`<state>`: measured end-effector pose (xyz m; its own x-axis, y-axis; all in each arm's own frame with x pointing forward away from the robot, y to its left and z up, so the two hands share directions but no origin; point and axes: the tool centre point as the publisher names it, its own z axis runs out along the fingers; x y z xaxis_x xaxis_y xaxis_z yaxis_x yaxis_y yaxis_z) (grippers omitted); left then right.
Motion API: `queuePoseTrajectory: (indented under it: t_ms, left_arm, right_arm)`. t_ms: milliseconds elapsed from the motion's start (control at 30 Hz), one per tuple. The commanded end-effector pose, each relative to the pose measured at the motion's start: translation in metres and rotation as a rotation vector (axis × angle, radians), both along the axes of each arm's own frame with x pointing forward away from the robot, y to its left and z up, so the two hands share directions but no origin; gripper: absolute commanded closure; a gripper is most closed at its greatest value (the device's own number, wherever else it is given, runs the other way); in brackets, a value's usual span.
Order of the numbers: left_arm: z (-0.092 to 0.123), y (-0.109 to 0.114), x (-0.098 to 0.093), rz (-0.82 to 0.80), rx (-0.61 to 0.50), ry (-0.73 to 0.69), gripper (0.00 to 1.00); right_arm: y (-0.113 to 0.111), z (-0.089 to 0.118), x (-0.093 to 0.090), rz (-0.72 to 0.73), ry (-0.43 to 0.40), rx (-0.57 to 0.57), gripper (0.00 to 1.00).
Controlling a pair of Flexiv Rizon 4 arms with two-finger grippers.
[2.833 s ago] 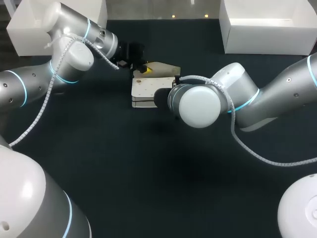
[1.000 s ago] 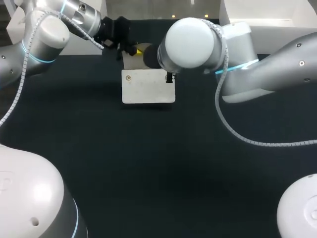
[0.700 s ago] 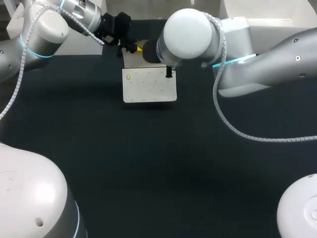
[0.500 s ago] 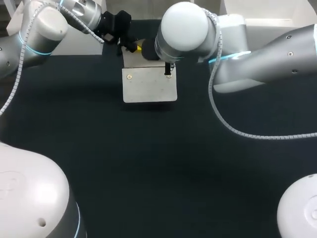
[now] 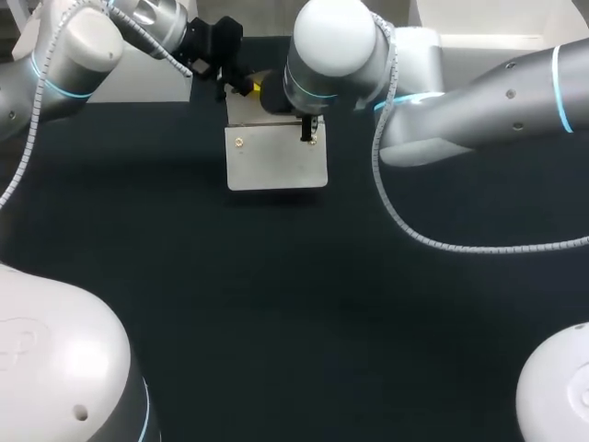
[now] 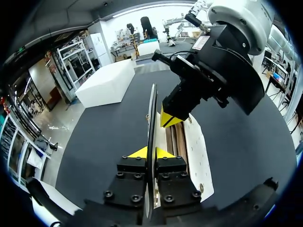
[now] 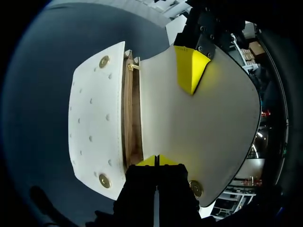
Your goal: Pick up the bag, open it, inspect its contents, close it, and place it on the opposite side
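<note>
Past the bare near stretch of the table (image 5: 304, 313), the bag (image 5: 276, 158) hangs at the far middle, seemingly clear of the surface. Its flap (image 7: 213, 109) stands lifted off the mouth, with the left gripper (image 6: 150, 152) pinching its edge and the right gripper (image 7: 156, 161) shut at the mouth (brown lining shows in the gap). Opening looks done and inspection is in hand. The next move calls for bringing the flap squarely down to close.

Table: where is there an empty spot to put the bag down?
The table is bare all across the near side of the bag, and to its left, below the left arm. It is crowded at the far middle: the left tool grips the bag's flap there, and the right tool is at the bag's mouth.
</note>
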<state>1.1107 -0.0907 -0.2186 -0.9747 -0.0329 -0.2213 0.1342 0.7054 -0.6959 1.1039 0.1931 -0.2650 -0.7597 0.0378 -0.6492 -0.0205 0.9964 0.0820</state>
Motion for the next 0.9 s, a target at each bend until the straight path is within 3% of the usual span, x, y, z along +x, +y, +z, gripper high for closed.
queuePoseTrajectory:
  t_ms: [33,600,900]
  left_arm:
    - [0.0,-0.001,0.005,0.004,-0.002,0.01,1.0]
    - [0.002,-0.003,0.006,0.002,-0.029,0.017,1.0]
    - [0.011,-0.007,-0.008,-0.03,-0.04,-0.001,1.0]
  right_arm:
    - [-0.001,-0.004,-0.004,0.002,0.005,0.002,1.0]
    - [-0.006,-0.017,-0.024,0.007,0.043,0.019,1.0]
    - [-0.005,-0.01,-0.011,0.004,0.008,0.008,1.0]
